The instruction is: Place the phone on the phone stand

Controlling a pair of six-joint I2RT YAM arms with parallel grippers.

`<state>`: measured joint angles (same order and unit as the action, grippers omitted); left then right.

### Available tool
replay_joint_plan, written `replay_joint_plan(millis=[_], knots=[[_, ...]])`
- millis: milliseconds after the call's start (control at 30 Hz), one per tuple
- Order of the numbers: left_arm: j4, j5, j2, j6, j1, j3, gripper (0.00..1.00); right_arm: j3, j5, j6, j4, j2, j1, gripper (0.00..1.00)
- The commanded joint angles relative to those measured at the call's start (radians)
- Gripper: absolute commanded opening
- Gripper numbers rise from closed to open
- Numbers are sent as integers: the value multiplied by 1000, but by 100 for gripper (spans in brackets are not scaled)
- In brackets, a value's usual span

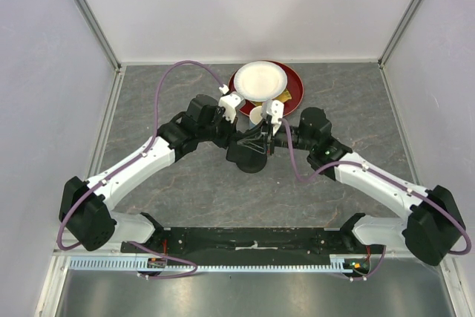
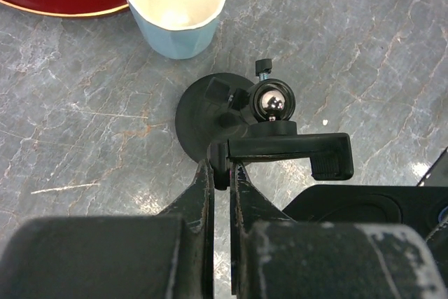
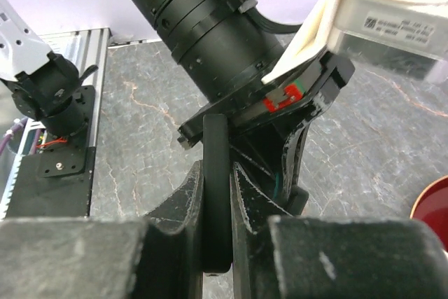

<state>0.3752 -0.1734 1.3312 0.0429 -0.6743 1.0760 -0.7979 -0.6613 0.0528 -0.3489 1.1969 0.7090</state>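
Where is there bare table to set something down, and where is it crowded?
Free: the far-left corner between left arm and left wall; the far-right stretch between red plate, right arm and right wall; the near strip between both arms and base rail. Crowded: the centre, where left end effector, right end effector, phone stand, blue mug and plate meet.

Grey marble-look table (image 1: 208,194) w/ thin pale and rusty veins — plain white walls (image 1: 252,5) on three sides, alu. corner posts (image 1: 87,12), soft even light.
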Motion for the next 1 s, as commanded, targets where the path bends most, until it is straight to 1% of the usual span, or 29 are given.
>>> replay_joint_plan(millis=[0, 67, 167, 333, 500, 567, 700, 967], knots=[[-7, -156, -20, -31, -11, -13, 2, -113, -190, -22, -196, 38, -17, 0], [-7, -169, -21, -35, -11, -13, 2, -116, -187, -22, -225, 61, -19, 0], [1, -169, -21, -38, -11, -11, 2, -133, -179, -4, -223, 96, -26, 0], [4, -193, -24, -41, -10, -8, 2, -141, -271, -2, -300, 147, -33, 0], [1, -219, -27, -41, -8, -10, 2, -147, -274, -2, -323, 173, -33, 0], [-1, -225, -29, -41, -10, -10, 2, -146, -271, 5, -314, 181, -34, 0], [-4, -250, -26, -41, -10, -11, 2, -144, -255, 82, -259, 182, -34, 0], [-2, -285, -23, -41, -10, -10, 2, -214, -339, 176, -154, 240, -34, 0]])
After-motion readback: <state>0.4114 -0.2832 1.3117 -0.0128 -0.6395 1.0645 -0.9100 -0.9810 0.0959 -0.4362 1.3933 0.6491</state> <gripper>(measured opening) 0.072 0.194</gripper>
